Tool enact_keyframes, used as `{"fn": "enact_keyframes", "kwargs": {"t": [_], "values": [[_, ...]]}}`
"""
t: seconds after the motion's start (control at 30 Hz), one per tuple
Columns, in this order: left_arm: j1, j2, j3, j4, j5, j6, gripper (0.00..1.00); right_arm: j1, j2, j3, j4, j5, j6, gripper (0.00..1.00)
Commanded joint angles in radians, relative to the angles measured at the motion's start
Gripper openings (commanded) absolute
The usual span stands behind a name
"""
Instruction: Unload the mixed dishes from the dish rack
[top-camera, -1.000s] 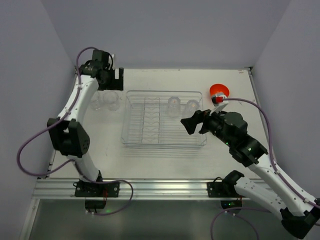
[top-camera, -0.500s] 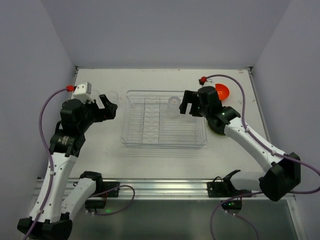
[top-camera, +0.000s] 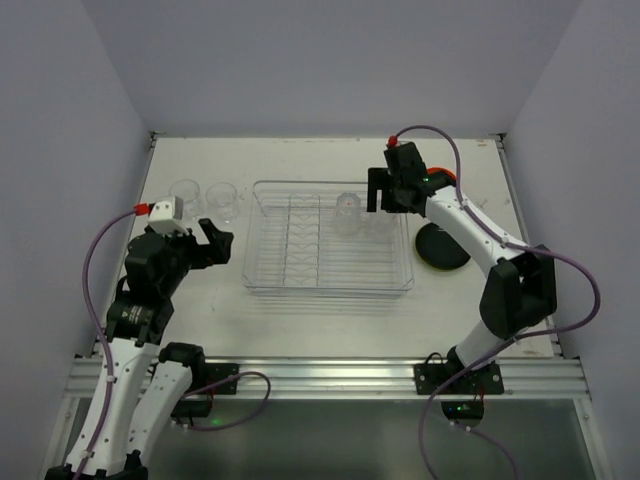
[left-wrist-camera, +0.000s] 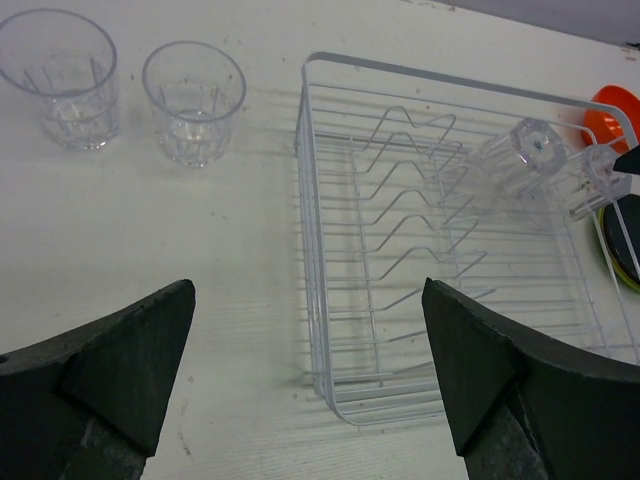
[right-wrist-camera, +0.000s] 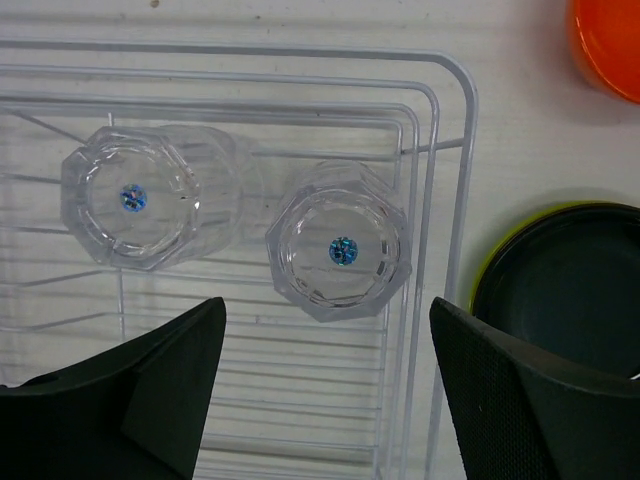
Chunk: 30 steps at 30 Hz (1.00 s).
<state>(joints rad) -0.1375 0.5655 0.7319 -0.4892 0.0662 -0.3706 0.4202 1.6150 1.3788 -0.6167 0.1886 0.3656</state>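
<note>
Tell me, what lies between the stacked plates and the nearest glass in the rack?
Only the rack's end wall and a strip of table, clearest in the right wrist view.

Two clear tumblers (right-wrist-camera: 338, 250) show a blue speck on each base. The bowl (right-wrist-camera: 610, 45) is orange-red, the upper plate (right-wrist-camera: 575, 290) black, the lower plate (right-wrist-camera: 507, 243) yellow-green.

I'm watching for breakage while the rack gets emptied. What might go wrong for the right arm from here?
The right end effector hangs open over the corner tumbler, close beside the other tumbler; a finger descending between them may knock that neighbour. The dish rack wall runs close by, so the outer finger might snag it.
</note>
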Motion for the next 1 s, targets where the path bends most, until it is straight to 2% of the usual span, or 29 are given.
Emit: {"fn": "enact_keyframes", "kwargs": {"t": [0.0,0.2,0.5,0.6,0.7,0.73,0.77,0.87,0.97], "values": [[0.001,0.004,-0.022,0.066,-0.005,0.024,1.00,-0.001,0.051,0.087,-0.074,0.040,-0.048,0.84],[-0.014,0.011,-0.031,0.067,0.000,0.021,1.00,-0.003,0.161,0.178,-0.120,0.049,-0.050,0.84],[-0.016,0.033,-0.032,0.066,-0.008,0.016,1.00,-0.004,0.267,0.209,-0.132,0.069,-0.047,0.83],[-0.016,0.036,-0.032,0.066,-0.006,0.016,1.00,-0.004,0.286,0.212,-0.138,0.061,-0.045,0.81],[-0.017,0.033,-0.034,0.067,-0.005,0.016,1.00,-0.003,0.298,0.212,-0.138,0.049,-0.048,0.70],[-0.017,0.031,-0.034,0.067,-0.005,0.018,1.00,-0.004,0.296,0.212,-0.138,0.049,-0.048,0.65],[-0.017,0.033,-0.034,0.067,-0.005,0.016,1.00,-0.004,0.295,0.209,-0.141,0.054,-0.047,0.55],[-0.017,0.031,-0.035,0.069,0.001,0.016,1.00,-0.004,0.258,0.201,-0.144,0.055,-0.039,0.43],[-0.017,0.031,-0.037,0.069,0.004,0.016,1.00,-0.004,0.204,0.200,-0.156,0.055,-0.031,0.38]]}}
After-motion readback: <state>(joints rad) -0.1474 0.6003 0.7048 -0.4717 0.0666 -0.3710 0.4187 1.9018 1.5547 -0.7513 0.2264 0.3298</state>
